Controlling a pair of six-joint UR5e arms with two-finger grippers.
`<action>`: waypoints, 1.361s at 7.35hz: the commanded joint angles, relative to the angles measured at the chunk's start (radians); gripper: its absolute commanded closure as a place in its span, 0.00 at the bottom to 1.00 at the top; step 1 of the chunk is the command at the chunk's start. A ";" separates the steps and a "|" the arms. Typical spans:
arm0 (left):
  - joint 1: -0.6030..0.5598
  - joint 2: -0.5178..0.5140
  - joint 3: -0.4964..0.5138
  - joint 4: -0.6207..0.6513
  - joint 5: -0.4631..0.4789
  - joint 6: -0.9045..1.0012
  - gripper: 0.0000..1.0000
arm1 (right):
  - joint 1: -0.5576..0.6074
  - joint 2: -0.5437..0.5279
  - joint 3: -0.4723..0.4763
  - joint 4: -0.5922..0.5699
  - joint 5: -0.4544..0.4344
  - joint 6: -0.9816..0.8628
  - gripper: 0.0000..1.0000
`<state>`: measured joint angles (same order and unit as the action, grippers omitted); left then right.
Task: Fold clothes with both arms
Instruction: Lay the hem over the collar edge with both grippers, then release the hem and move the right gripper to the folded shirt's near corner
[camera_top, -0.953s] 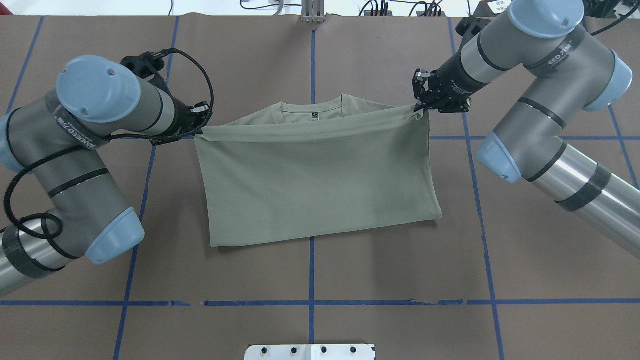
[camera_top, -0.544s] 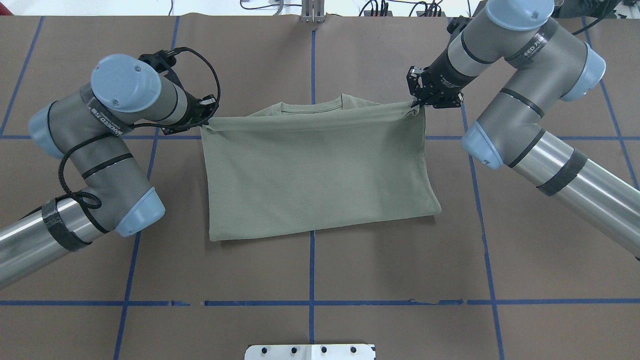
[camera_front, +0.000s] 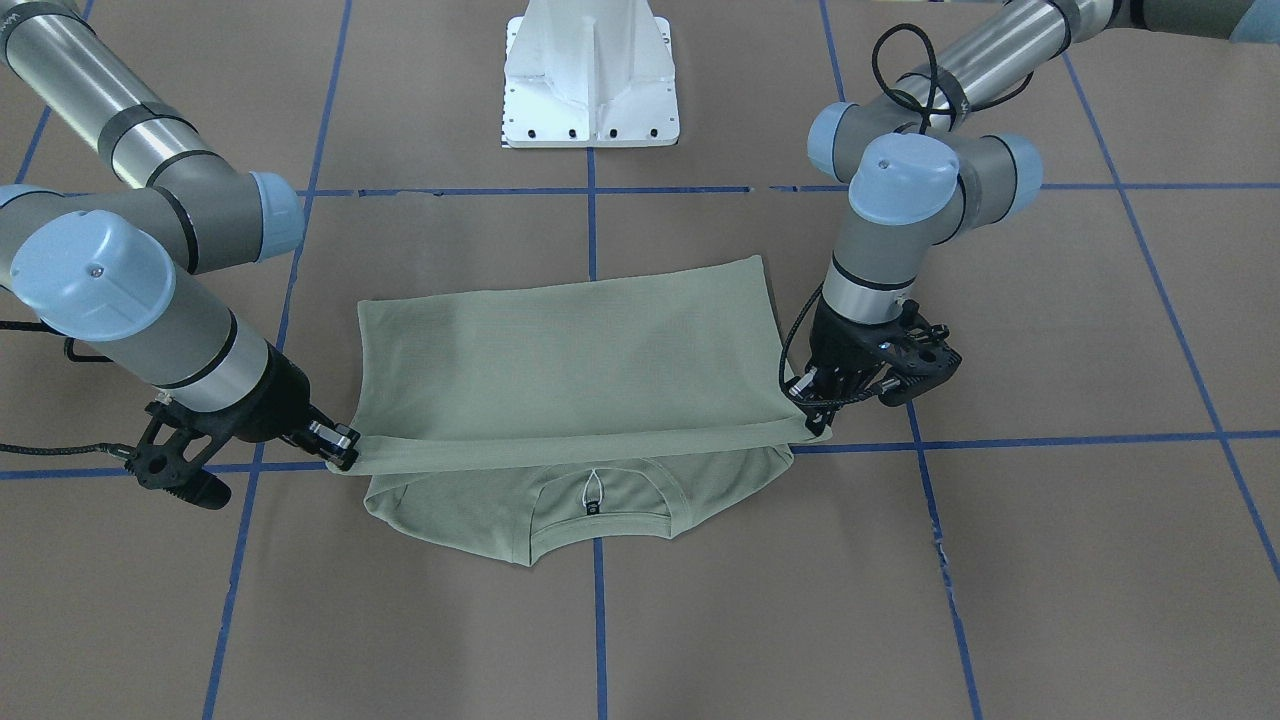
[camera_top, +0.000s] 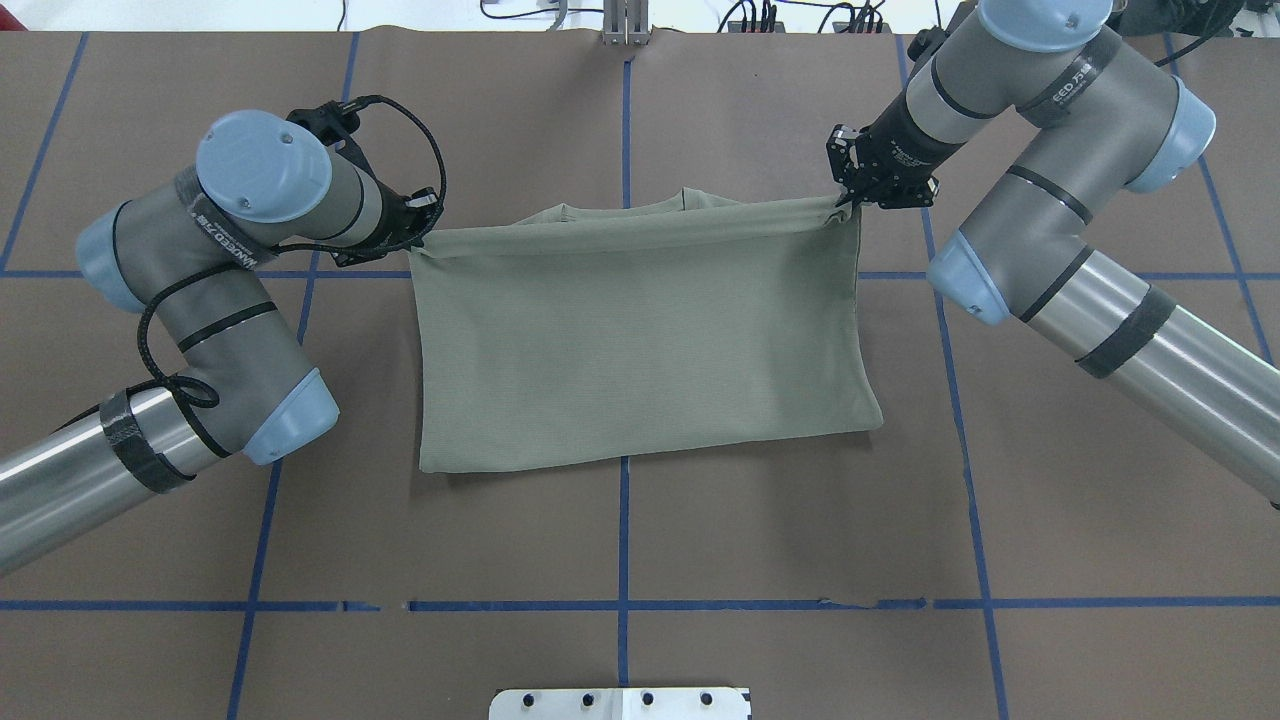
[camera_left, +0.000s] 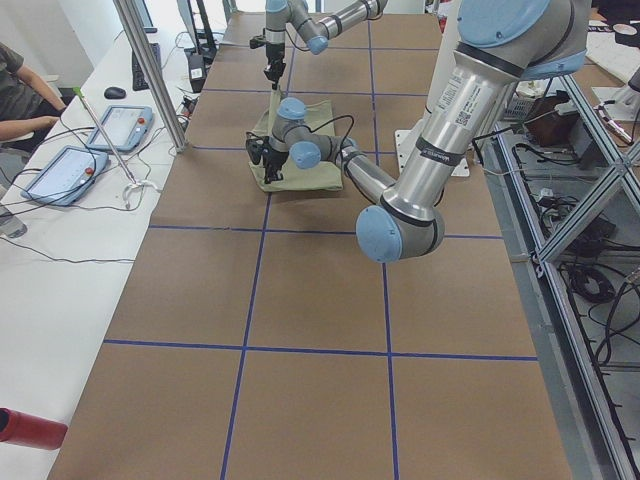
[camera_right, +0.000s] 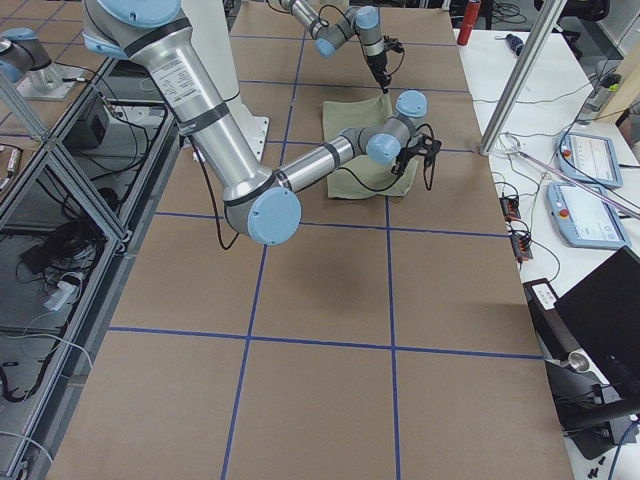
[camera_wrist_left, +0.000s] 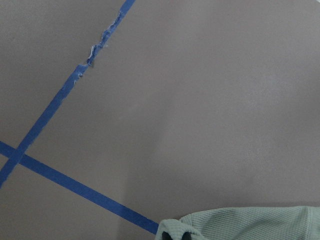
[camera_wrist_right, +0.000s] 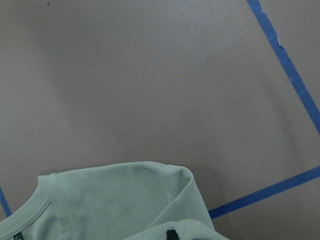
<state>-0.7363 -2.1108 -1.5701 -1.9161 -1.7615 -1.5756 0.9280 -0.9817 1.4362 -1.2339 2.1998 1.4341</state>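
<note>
The pale sage-green shirt lies folded on the brown table, and it also shows in the front view. Its near edge is lifted and stretched taut between both grippers, above the collar. The collar with its dark label shows beyond that edge. My left gripper is shut on the shirt's left corner, which is on the right side of the front view. My right gripper is shut on the right corner. Shirt fabric shows at the bottom of the left wrist view and the right wrist view.
The white pedestal base stands behind the shirt on the robot's side. Blue tape lines divide the brown table cover. A side bench with tablets and a seated person lies beyond the table's far edge.
Both grippers have carried the taut shirt edge away from the robot, over the collar. More of the collar and neck label is covered in the overhead view now. Both arms have swung forward.
</note>
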 joint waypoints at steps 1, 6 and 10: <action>0.003 -0.009 -0.002 0.002 -0.001 0.000 1.00 | -0.009 0.008 -0.004 -0.001 -0.023 -0.015 1.00; 0.008 -0.009 -0.002 0.006 0.002 0.005 0.00 | -0.032 0.011 -0.004 0.001 -0.051 -0.061 0.00; 0.006 -0.006 -0.010 0.006 -0.001 0.006 0.00 | -0.064 -0.014 0.032 0.014 -0.051 -0.054 0.00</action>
<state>-0.7306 -2.1164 -1.5746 -1.9099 -1.7597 -1.5693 0.8886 -0.9804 1.4482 -1.2290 2.1551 1.3748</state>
